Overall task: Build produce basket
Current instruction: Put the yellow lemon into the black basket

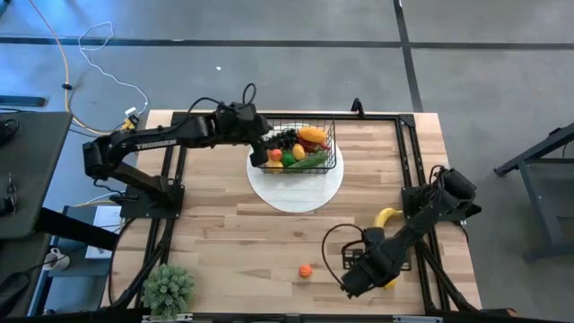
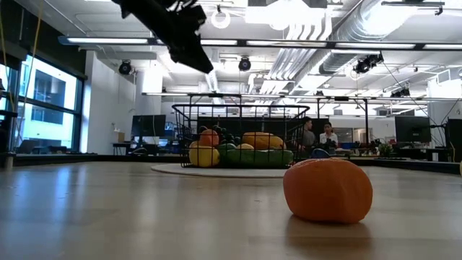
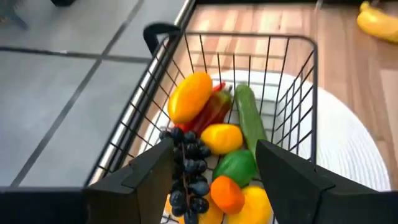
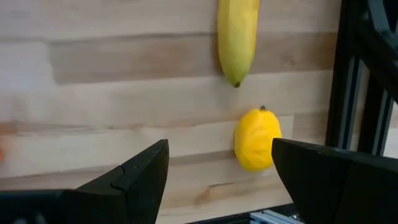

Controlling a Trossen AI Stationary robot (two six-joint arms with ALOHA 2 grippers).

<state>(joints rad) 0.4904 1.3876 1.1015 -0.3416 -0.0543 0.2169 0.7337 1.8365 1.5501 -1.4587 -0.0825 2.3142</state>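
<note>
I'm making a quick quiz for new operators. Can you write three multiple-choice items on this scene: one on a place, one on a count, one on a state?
1. What does the basket stand on?
A. bare wood
B. a white plate
C. the floor

2. How many pieces of produce lie on the table outside the basket?
A. one
B. three
C. six

3. How is the right gripper?
A. open, holding nothing
B. shut on the banana
C. shut on the lemon

Answers:
1 B, the white plate shows in front of the basket in the high view.
2 B, a banana, a lemon and a small orange fruit.
3 A, its fingers stand apart above the wood, with the lemon beyond them.
</note>
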